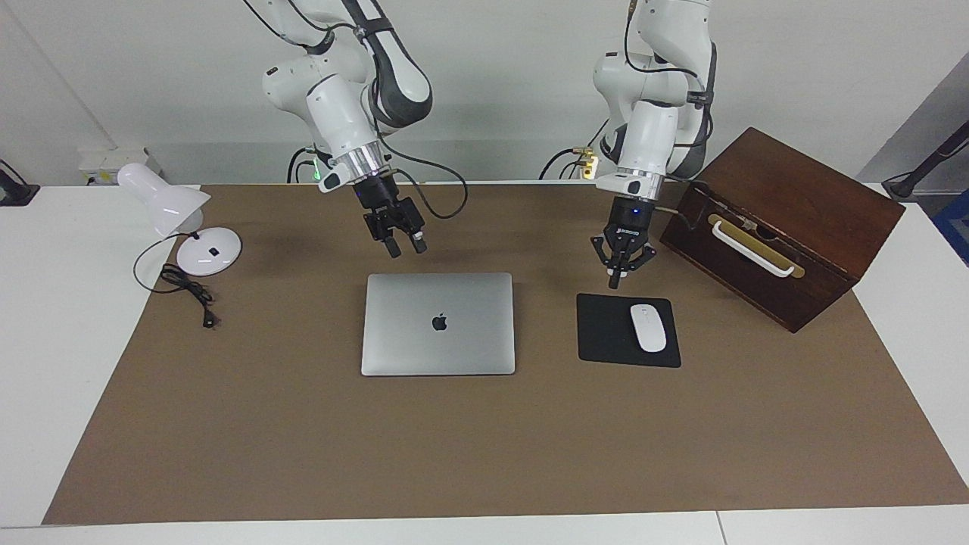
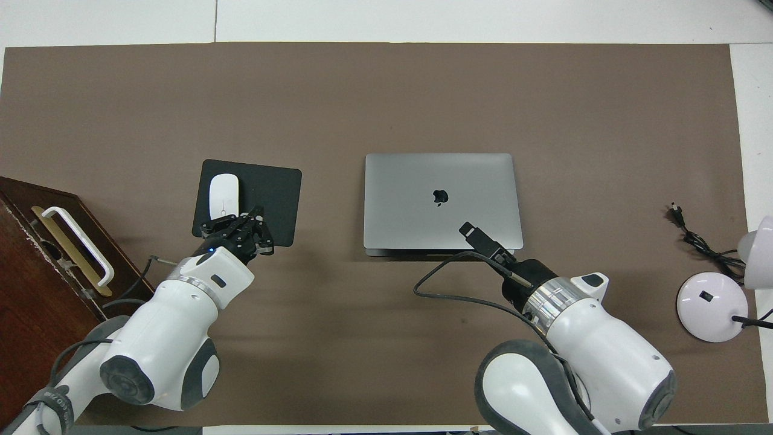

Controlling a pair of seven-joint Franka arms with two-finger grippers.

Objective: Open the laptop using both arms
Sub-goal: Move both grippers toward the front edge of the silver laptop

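laptop: thin silver-grey metal rect laptop point(image 1: 438, 324), lid fully down, flat mid-desk on brown mat point(image 1: 484, 446); long axis runs arm-end to arm-end.
right pincer: right pincer point(image 1: 404, 244) up in air over mat at the laptop's robot-side edge, fingertips spread, holding nothing. Nearer arm by far.
left pincer: left pincer point(image 1: 622, 266) pressed together, empty, hangs over the robot-side edge of the black rect mousepad point(image 1: 606, 333) w/ white mouse point(image 1: 648, 327); laptop lies toward the right arm's end from it, well apart.
key relation: edge under right pincer is prob the opening side (logo orientation), a guess. If so the opening lip is the edge nearest the robots, so no need to reach over the lid.
progress: not started.
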